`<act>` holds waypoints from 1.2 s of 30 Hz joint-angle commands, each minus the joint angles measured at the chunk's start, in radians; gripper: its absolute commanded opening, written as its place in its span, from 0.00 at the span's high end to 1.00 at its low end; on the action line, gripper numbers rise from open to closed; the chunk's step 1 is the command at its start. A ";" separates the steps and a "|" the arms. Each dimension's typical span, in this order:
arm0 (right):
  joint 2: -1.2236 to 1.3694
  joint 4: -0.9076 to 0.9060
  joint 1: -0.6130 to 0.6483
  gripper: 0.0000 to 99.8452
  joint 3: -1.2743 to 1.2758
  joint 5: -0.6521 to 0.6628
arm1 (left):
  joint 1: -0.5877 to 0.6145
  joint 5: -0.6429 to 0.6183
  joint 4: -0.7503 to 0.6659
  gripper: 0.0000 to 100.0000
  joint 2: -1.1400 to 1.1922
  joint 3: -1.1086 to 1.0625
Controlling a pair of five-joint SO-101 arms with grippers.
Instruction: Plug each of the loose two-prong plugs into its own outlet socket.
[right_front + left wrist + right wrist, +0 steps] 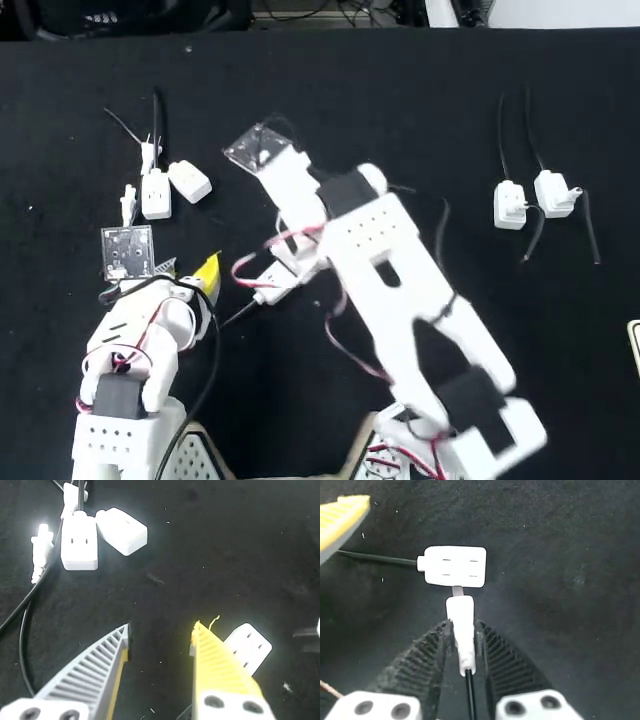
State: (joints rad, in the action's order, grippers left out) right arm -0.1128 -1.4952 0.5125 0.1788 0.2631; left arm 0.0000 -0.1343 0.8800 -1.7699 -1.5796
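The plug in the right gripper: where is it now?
Right wrist view: the plug sits clamped in the right gripper, prongs meeting the edge of the white socket.

High view, table:
- Upper left of frame: outlet socket. A second block lies at its upper right corner, and a loose plug lies just to its left.
- Upper right: a cabled block, with another cabled block just to its right. Both are well apart from the rest.
- Centre: centre socket, with the left gripper just to its left.

Right wrist view: the held plug sits between the fingers of the right gripper. Its front end meets the near edge of the centre socket.
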 commanded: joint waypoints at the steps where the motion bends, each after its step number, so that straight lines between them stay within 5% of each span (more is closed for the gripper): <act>1: 0.093 -0.054 -0.018 0.99 -0.136 0.002 | 0.008 0.008 -0.025 0.80 -0.011 0.012; 36: 0.576 -0.233 -0.032 0.99 -0.562 0.052 | 0.008 0.008 -0.025 0.80 -0.011 0.012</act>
State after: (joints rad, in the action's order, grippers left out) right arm 0.4672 -1.7192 0.4757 -0.3399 0.3061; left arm 0.0000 -0.1327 0.8738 -1.7699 -1.5796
